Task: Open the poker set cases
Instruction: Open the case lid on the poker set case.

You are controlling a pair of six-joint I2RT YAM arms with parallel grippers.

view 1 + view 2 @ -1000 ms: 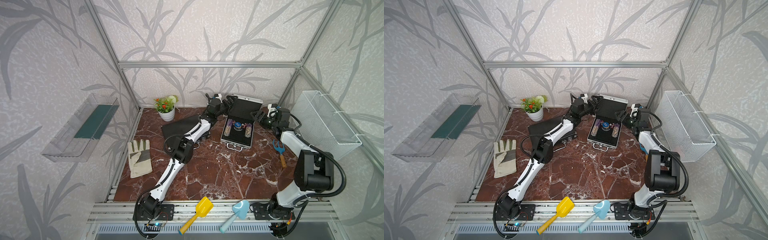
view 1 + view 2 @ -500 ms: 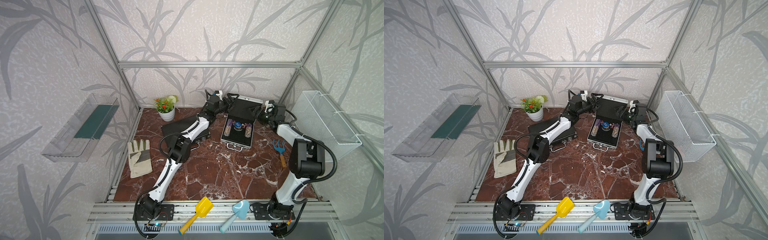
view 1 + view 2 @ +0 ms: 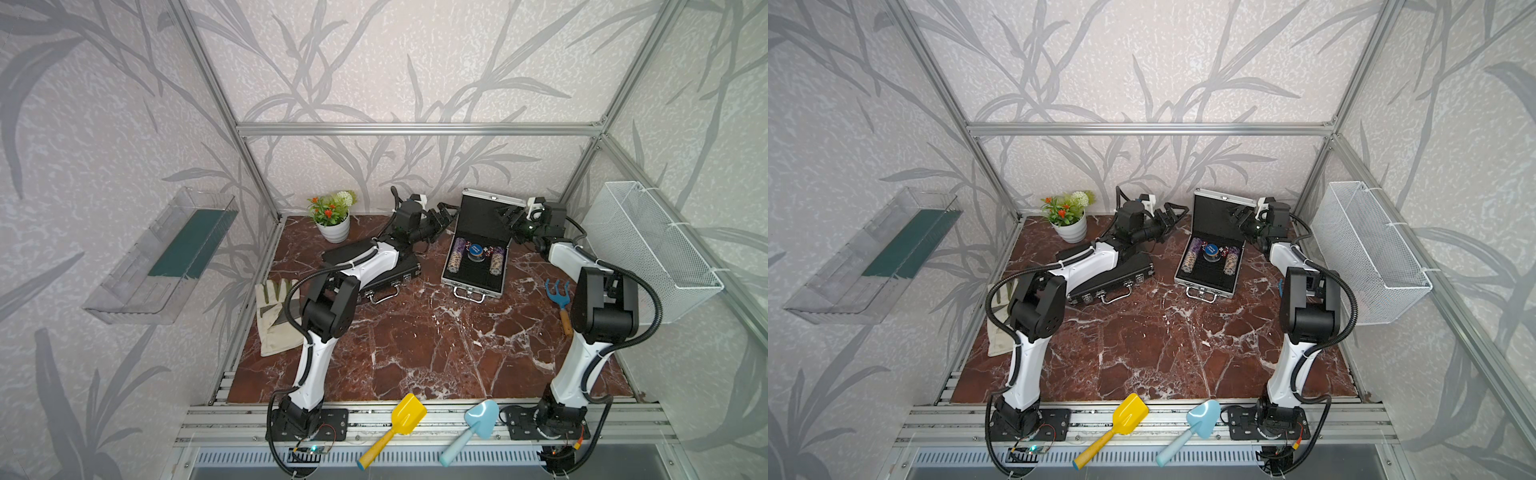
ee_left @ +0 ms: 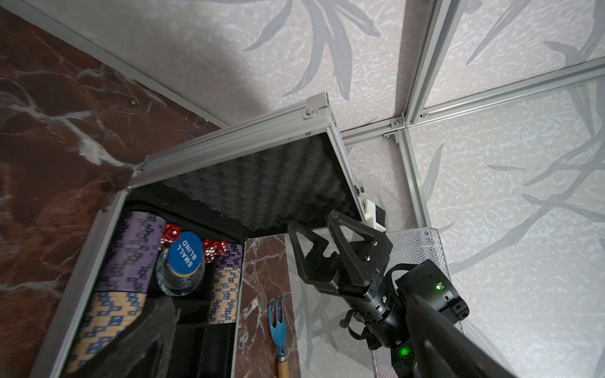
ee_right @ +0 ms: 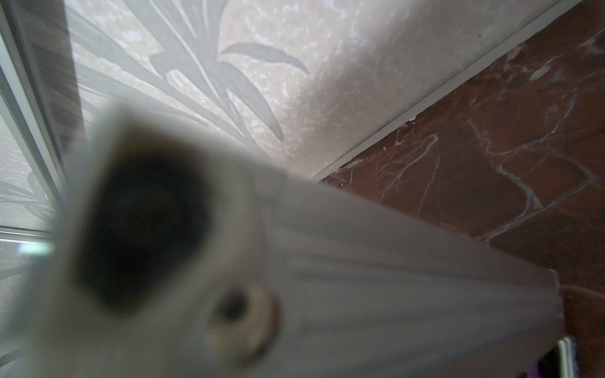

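The smaller silver poker set case (image 3: pixel 451 282) lies open at the back middle in both top views. Its foam-lined lid (image 3: pixel 1214 216) stands upright and chips (image 4: pixel 131 248) fill the base. The larger black case (image 3: pixel 390 274) (image 3: pixel 1121 274) lies closed under my left forearm. My left gripper (image 3: pixel 442 216) (image 3: pixel 1173 214) hangs open beside the lid's left edge, holding nothing. My right gripper (image 3: pixel 509 216) (image 4: pixel 312 221) is at the lid's right edge, fingers apart with nothing between them. The lid's rim (image 5: pixel 327 261) is a close blur across the right wrist view.
A potted plant (image 3: pixel 332 216) stands at the back left and a work glove (image 3: pixel 274 316) lies at the left edge. A blue hand rake (image 3: pixel 559 295) lies by the right arm, below a wire basket (image 3: pixel 652 249). Yellow (image 3: pixel 395 428) and blue (image 3: pixel 473 424) shovels rest on the front rail.
My right arm has reached further back, bringing its gripper in to the lid's right edge with the fingers spreading wider. The left gripper has moved left, away from the lid.
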